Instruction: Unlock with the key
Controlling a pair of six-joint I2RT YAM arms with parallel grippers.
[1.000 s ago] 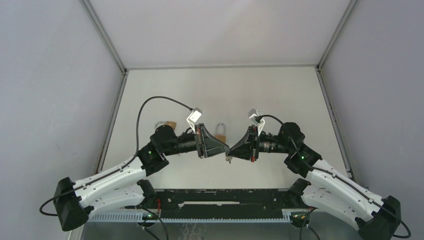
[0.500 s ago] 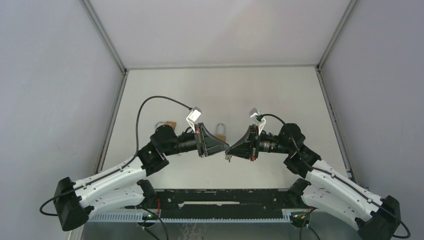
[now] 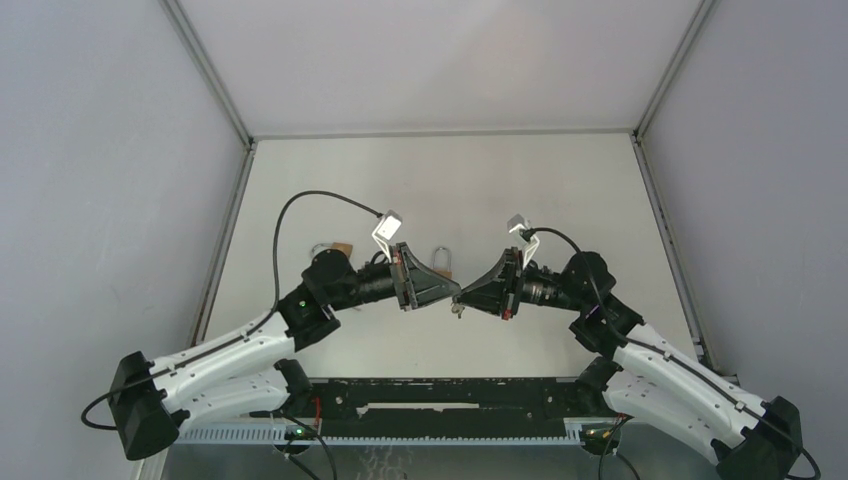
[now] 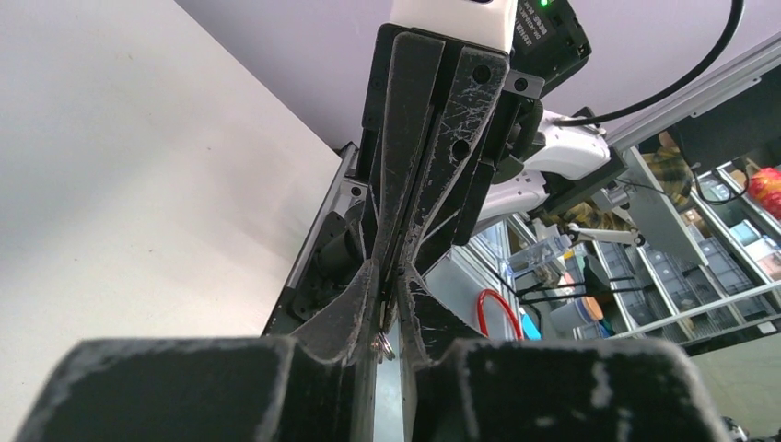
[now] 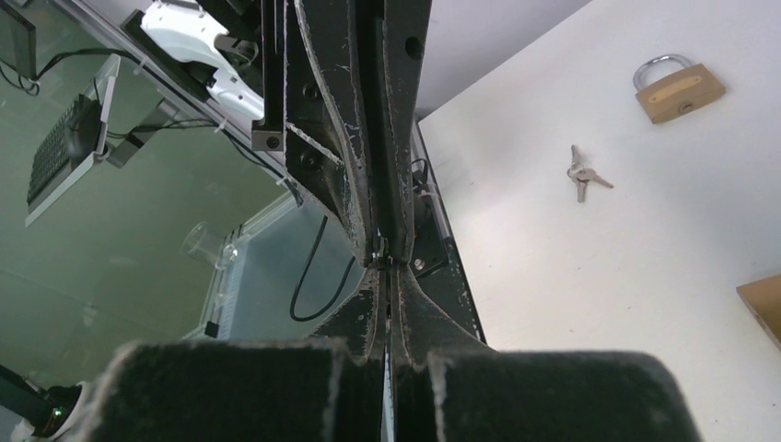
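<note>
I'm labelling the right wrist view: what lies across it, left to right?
Black left gripper, reaching down from the top → small bunch of silver keys → brass padlock with silver shackle → tan corner of something cut off at the right edge.
</note>
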